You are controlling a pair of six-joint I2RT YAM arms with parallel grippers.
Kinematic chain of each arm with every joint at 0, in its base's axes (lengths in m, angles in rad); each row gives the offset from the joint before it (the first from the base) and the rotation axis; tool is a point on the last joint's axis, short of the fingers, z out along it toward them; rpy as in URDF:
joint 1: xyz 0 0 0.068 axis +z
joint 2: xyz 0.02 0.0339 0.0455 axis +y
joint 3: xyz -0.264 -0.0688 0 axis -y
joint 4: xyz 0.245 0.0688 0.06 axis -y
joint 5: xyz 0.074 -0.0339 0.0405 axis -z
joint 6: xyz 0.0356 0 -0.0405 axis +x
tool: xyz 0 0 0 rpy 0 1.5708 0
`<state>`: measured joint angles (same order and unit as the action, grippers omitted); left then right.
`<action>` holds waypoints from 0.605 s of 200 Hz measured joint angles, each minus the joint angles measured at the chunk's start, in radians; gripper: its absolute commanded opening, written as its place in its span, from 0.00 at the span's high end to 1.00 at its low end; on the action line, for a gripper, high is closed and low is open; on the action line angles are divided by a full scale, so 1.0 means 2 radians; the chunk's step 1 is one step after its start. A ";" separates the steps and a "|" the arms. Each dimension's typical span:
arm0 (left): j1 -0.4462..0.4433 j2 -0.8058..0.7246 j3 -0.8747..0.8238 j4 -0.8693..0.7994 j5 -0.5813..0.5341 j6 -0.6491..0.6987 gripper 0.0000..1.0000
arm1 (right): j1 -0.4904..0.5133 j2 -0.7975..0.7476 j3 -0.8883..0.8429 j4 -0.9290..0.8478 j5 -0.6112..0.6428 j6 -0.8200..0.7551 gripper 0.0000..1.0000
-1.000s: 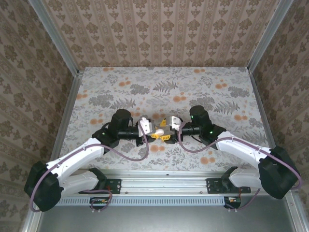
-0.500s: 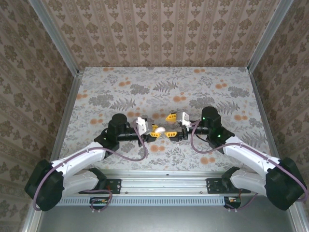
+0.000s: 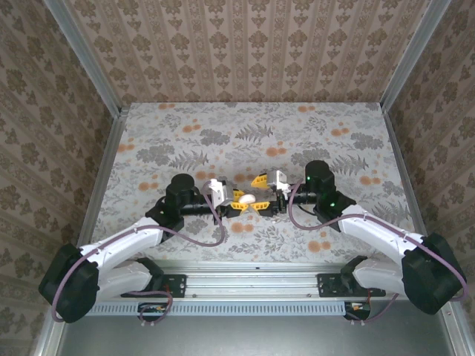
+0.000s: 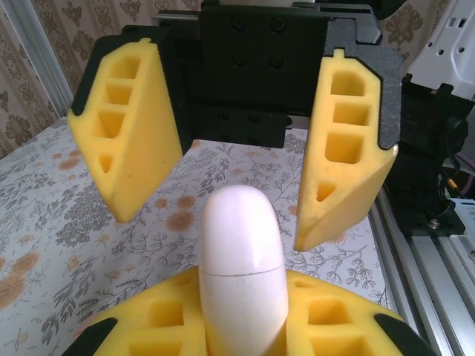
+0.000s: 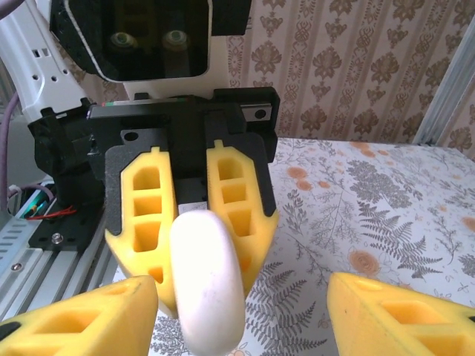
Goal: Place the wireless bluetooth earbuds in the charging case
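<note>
The charging case (image 4: 241, 259) is coloured glossy white; the jaws, yellow on black. The desk (image 3: 319, 133) is printed with grey ferns and orange flowers.

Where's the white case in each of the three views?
Top external: white case, around the middle of the floral table, slightly toward the near side.
Left wrist: bottom centre.
Right wrist: bottom, left of centre.
Shared landmark: the floral table.

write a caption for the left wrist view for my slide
Left gripper, shut on the white charging case, holds it between the open right gripper's yellow fingers above the floral table.
</note>
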<state>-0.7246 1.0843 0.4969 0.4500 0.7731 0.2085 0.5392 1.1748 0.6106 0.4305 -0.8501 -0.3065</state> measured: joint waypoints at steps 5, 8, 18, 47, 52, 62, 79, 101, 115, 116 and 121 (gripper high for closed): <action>0.000 0.000 0.000 0.000 0.001 0.000 0.90 | 0.000 0.002 0.001 0.000 0.000 0.000 0.38; 0.000 0.000 0.000 0.000 0.001 0.000 0.90 | 0.000 0.002 0.002 0.000 0.000 0.000 0.38; 0.000 0.000 0.000 0.000 0.002 0.000 0.90 | 0.000 0.006 0.004 0.000 0.000 0.000 0.38; 0.002 0.000 0.000 -0.001 0.002 0.000 0.90 | 0.000 0.012 0.009 -0.002 0.004 0.000 0.39; 0.003 0.000 0.000 -0.001 0.002 0.000 0.90 | 0.000 0.012 0.009 -0.002 0.006 0.000 0.39; 0.003 0.000 0.000 -0.002 0.002 0.000 0.90 | 0.000 0.012 0.009 -0.002 0.011 0.000 0.40; 0.003 0.000 0.000 -0.003 -0.003 0.000 0.90 | 0.000 0.012 0.009 -0.002 0.018 0.000 0.40; 0.004 0.000 0.000 -0.003 -0.008 0.000 0.90 | 0.000 0.011 0.009 -0.002 0.027 0.000 0.40; 0.004 0.000 0.000 -0.003 -0.010 0.000 0.90 | -0.001 0.010 0.009 -0.002 0.031 0.000 0.39; 0.004 0.000 0.000 -0.003 -0.011 0.000 0.90 | -0.001 0.010 0.009 -0.002 0.031 0.000 0.40; 0.004 0.000 0.000 -0.003 -0.012 0.000 0.90 | -0.002 0.009 0.009 -0.002 0.032 0.000 0.40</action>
<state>-0.7162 1.0847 0.4969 0.4431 0.7490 0.2085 0.5350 1.1931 0.6292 0.4259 -0.7864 -0.3065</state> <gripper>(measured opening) 0.199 0.605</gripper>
